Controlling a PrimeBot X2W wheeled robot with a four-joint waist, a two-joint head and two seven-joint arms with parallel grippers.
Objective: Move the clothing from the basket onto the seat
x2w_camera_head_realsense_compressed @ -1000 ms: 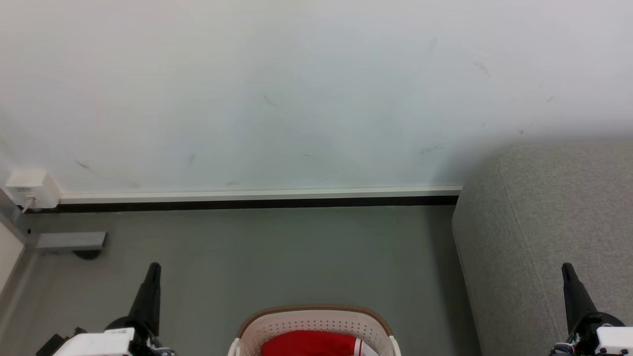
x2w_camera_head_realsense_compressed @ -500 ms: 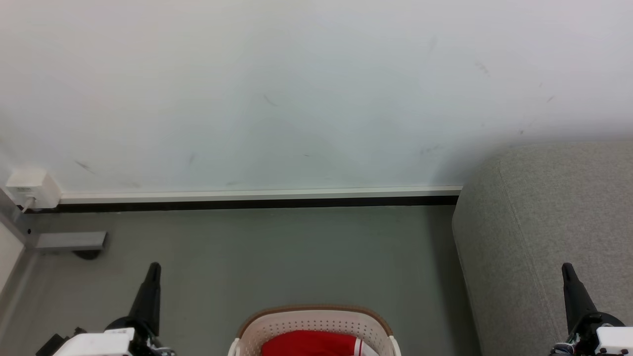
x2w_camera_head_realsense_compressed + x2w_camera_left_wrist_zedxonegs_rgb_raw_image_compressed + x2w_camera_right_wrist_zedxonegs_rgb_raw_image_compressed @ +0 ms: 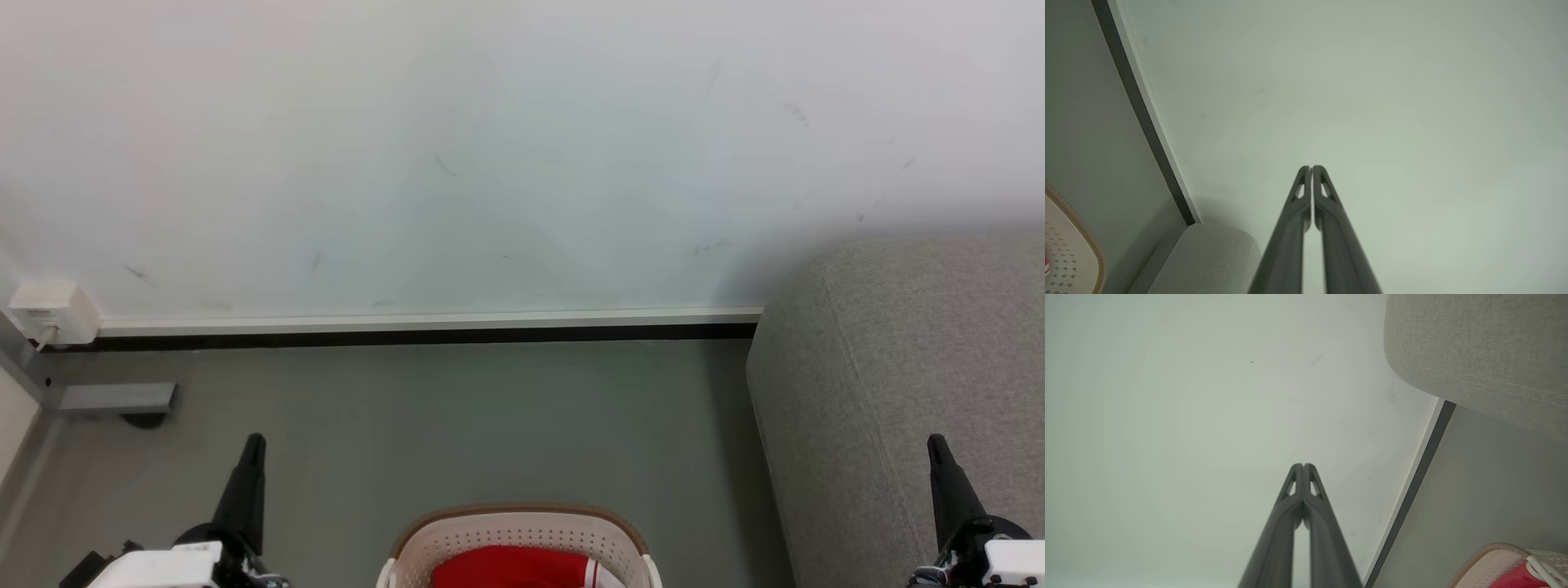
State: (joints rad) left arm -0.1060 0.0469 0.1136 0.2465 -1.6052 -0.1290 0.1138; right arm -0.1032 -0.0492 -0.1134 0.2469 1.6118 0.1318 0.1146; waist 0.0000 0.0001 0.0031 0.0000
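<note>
Both grippers are pressed together and empty: the left gripper [image 3: 255, 445] is held above the floor [image 3: 457, 416] to the left of the basket [image 3: 522, 531], and the right gripper [image 3: 936, 447] is seen against the seat [image 3: 914, 343]. The clothing [image 3: 514, 569] lies bunched inside the basket, which stands on the floor well apart from the floor's far edge at the skirting [image 3: 408, 327]. Nothing is grasped yet, so the reach is judged to be the step in hand. The fingers should be spread before descent, lowered inside the brown rim rather than onto it, and closed on a thick fold so the garment is lifted whole. Open floor is left on the basket's left and far sides. On its right the seat's rounded end stands near and should be cleared by height.
</note>
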